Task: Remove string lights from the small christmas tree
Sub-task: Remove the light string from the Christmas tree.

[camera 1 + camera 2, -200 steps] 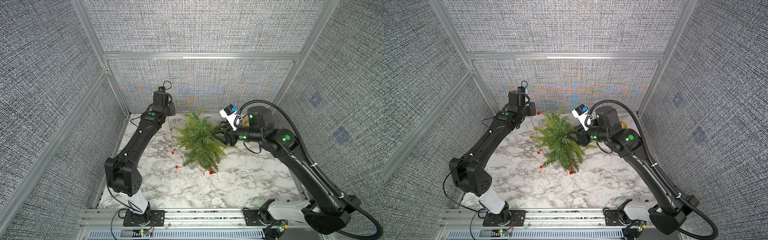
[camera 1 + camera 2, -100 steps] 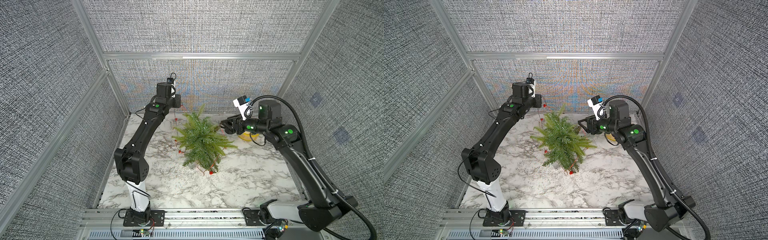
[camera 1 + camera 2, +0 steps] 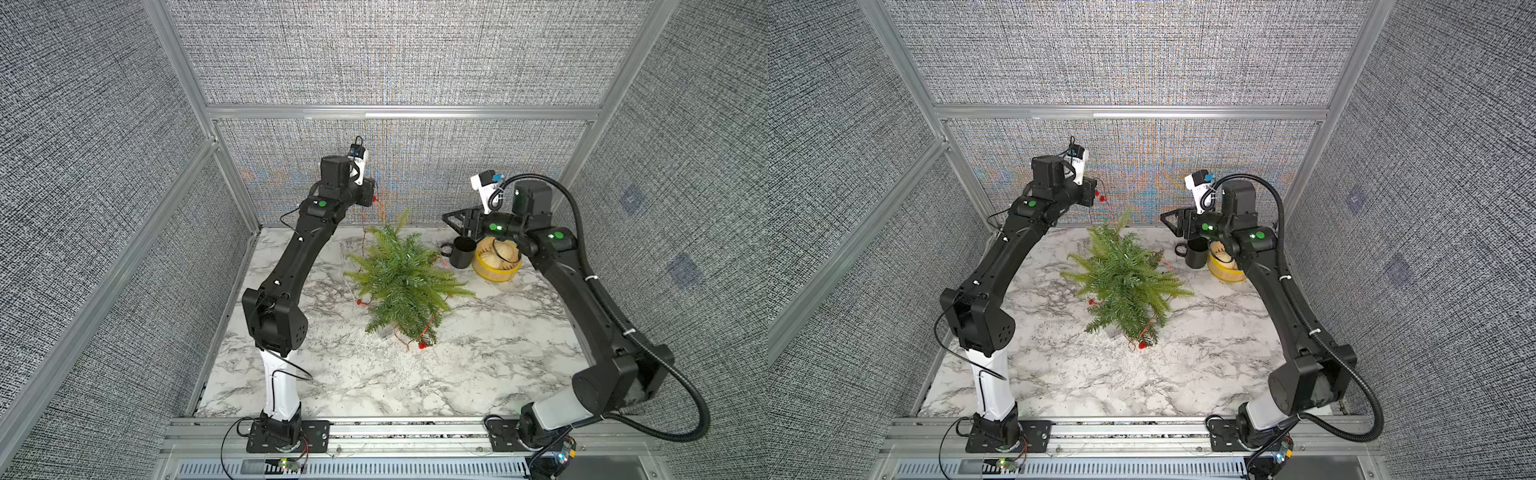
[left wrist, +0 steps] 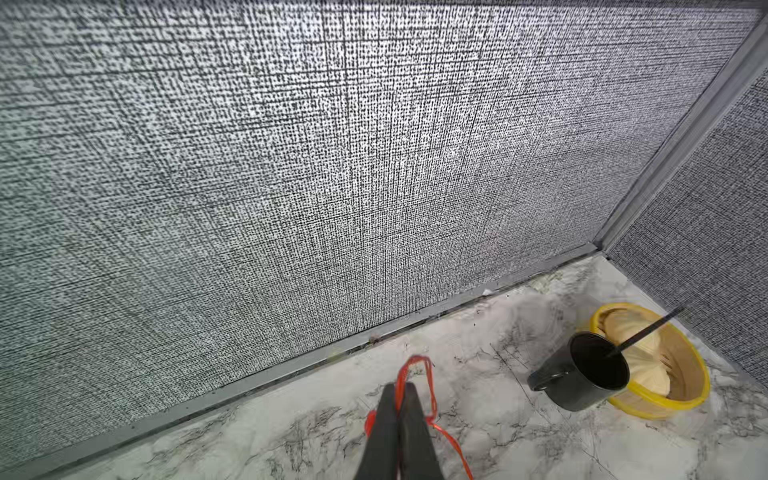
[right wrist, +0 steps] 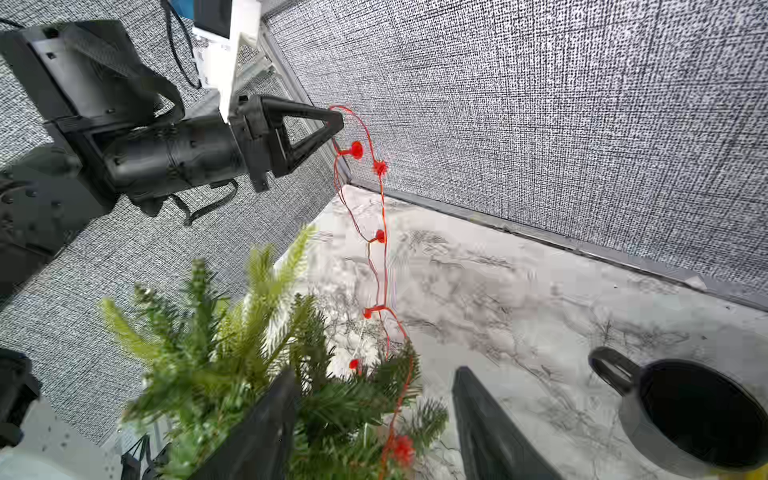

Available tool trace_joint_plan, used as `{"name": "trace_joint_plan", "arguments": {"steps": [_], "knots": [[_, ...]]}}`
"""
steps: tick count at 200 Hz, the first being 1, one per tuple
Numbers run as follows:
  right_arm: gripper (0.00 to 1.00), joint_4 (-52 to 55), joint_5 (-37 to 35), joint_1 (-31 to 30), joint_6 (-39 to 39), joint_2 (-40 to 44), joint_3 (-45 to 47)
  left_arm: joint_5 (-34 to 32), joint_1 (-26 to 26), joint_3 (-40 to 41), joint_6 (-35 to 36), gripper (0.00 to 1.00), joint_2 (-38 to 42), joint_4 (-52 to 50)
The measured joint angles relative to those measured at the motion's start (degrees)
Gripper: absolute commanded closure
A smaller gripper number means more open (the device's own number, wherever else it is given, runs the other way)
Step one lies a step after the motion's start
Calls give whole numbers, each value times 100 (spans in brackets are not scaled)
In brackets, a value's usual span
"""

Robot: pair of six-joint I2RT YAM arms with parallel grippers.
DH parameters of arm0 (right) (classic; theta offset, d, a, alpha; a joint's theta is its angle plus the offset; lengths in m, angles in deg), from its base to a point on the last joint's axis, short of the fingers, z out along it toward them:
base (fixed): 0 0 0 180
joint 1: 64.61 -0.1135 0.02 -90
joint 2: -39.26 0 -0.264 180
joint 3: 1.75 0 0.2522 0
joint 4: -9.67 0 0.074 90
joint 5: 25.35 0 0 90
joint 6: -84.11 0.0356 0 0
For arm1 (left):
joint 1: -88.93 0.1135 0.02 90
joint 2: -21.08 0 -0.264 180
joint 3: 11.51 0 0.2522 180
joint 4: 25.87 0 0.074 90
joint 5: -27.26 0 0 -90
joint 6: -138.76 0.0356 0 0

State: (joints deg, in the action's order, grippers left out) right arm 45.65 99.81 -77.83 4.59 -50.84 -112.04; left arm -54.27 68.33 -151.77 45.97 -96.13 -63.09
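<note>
The string lights [image 5: 380, 237] were held by one end high above the table, near the back wall. From there the red wire and its bulbs hung down to the top of the small christmas tree [image 3: 405, 282]. The rest of the strand was seen draped through the branches, with bulbs showing at the tree's left side and low at its front. The wire was pinched between the closed jaws of the left gripper [image 4: 398, 388], a loop standing out past the fingertips. The right gripper [image 3: 451, 219] was held just right of the treetop, its jaws spread apart with nothing clamped between them. Below it, a black mug [image 3: 463, 255] was set against a yellow bowl [image 3: 494, 276] on the marble tabletop [image 3: 374, 382].
</note>
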Motion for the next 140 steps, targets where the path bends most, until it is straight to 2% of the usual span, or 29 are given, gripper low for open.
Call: {"name": "trace_joint_plan", "arguments": {"steps": [26, 77, 140], "knots": [[24, -164, 44, 22, -144, -494, -391, 157, -31, -356, 90, 100, -240, 20], [23, -326, 225, 15, -168, -1722, -1449, 396, -114, -964, 184, 100, -555, 35], [19, -846, 256, -188, -133, -2393, -1718, 573, -323, -1329, 413, 100, -691, 24]]}}
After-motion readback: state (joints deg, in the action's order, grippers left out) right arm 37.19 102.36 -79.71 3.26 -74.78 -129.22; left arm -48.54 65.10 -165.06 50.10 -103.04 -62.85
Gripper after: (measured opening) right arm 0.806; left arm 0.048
